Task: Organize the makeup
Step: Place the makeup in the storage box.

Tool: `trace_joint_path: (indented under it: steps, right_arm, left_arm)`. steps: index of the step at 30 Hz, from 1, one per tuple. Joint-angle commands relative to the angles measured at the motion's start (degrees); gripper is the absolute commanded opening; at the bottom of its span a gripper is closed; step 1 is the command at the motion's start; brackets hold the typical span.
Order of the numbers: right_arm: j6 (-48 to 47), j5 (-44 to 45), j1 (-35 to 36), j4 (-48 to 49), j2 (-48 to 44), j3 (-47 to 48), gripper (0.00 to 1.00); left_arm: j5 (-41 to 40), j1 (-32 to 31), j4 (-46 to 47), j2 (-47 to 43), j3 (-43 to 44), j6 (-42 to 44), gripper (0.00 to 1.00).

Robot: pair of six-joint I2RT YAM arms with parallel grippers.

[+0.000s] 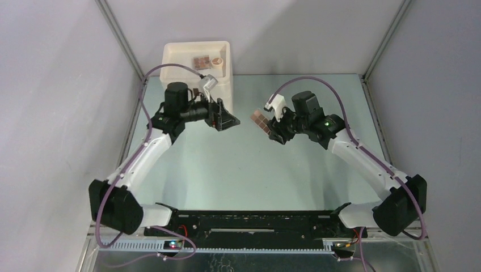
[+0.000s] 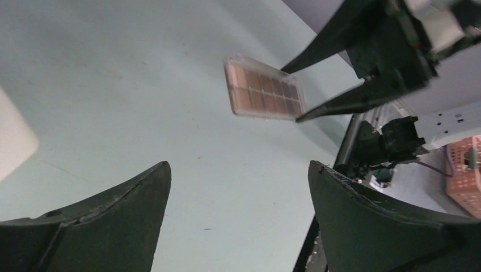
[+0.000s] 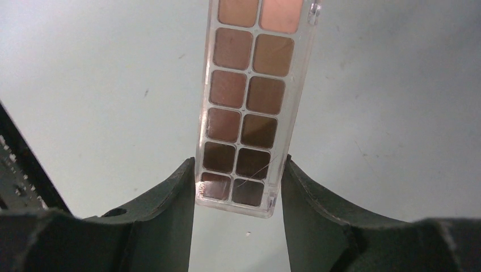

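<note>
Your palette [image 3: 247, 107] is pinched at one short end, the dark-shade end. Most of its length sticks out free past the fingertips, which I judge is there to give the other arm something to take. It's a slim clear-plastic case with two columns of square pans, running from pale peach at the far end to deep brown at the gripped end. A fine hair or scratch crosses the lowest pans.

Your right gripper [image 3: 238, 164] is clamped on it, one finger against each long edge. It holds the palette off the table [image 1: 238, 170], near the middle, aimed across at your left gripper [image 2: 238, 167]. That one is spread wide with nothing in it, facing the palette but apart from it.

Behind the left arm, the cream box [image 1: 170, 62] sits in the back-left corner. Its top tray already holds another palette and a round peach piece, so it's the likely destination.
</note>
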Motion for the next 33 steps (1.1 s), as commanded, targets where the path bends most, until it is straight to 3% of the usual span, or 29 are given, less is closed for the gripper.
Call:
trace_joint_path:
  steps: [1, 13, 33]
  right_arm:
    - [-4.9, -3.6, 1.8, 0.7, -4.2, -0.6, 0.01]
    - [-7.9, -4.7, 5.1, -0.4, -8.9, -3.5, 0.00]
    - [-9.6, -5.3, 5.6, 0.5, -11.5, -5.7, 0.00]
  left_arm:
    - [3.2, -2.1, -1.8, 4.5, 7.8, -3.2, 0.93]
    - [7.9, -7.3, -5.8, 12.1, 13.9, -3.9, 0.89]
    - [14.8, -10.0, -6.1, 19.1, 16.6, -7.9, 0.46]
